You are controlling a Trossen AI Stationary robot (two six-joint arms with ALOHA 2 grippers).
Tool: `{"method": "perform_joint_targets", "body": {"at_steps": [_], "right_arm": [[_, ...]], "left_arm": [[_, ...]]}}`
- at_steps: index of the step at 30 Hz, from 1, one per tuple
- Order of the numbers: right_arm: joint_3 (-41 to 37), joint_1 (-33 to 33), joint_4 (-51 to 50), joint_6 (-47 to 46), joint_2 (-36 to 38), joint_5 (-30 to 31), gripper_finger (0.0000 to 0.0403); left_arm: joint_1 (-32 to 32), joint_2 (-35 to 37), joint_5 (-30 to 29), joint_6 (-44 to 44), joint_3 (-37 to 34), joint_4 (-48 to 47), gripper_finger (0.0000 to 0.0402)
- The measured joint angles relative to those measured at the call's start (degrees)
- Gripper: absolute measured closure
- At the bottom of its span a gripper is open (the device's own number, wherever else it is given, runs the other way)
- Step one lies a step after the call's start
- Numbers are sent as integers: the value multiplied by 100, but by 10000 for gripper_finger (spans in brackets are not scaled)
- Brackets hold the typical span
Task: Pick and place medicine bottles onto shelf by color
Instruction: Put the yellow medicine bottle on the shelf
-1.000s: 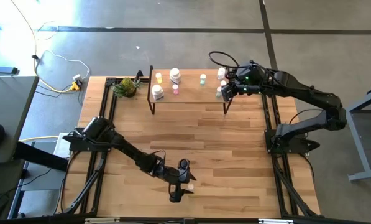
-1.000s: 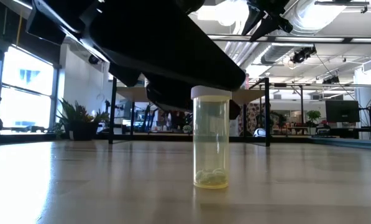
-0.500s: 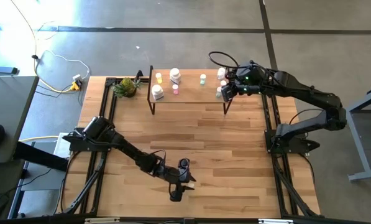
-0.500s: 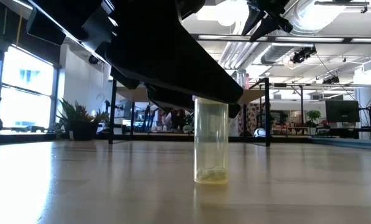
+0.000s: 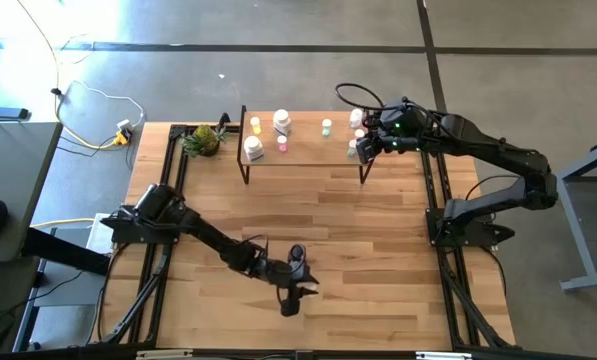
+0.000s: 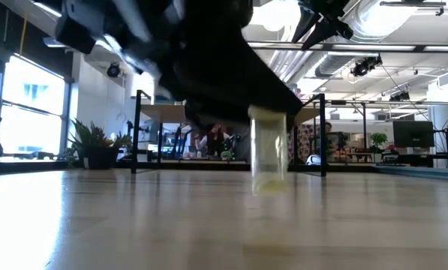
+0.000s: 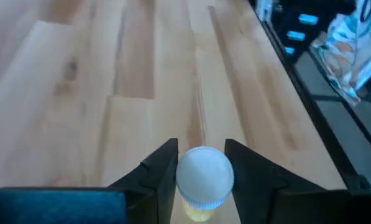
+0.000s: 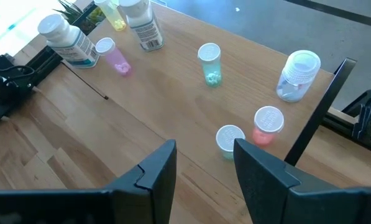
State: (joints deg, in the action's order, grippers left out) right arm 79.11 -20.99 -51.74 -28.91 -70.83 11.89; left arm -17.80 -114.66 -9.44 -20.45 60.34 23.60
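Near the bench's (image 5: pixel 378 220) front edge, the left hand (image 7: pixel 201 163) grips a pale yellow, white-capped medicine bottle (image 7: pixel 203 180). The right hand (image 8: pixel 204 163) hovers released over the light-wood shelf (image 8: pixel 173 93).

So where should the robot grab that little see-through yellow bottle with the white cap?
Around its neck just under the white cap, coming from above. The small clear yellow bottle is lifted off the table, and the left gripper already pinches it there, one finger on each side.

table (image 5: pixel 378 230): pale wood, smooth | bottle (image 6: pixel 269 154): translucent yellowish plastic
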Motion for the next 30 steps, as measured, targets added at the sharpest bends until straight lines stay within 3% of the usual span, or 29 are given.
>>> {"method": "perform_joint_targets", "body": {"at_steps": [10, 23, 30], "right_arm": [[0, -9, 6, 90, -2, 299, 251], [0, -187, -45, -262, -3, 394, 251], [-1, -186, -224, -391, -9, 449, 251]], "left_arm": [[826, 820, -67, 101, 20, -202, 289], [2727, 2342, -196, 1862, 474, -1722, 290], [3729, 2480, -146, 2366, 995, -2278, 290]]}}
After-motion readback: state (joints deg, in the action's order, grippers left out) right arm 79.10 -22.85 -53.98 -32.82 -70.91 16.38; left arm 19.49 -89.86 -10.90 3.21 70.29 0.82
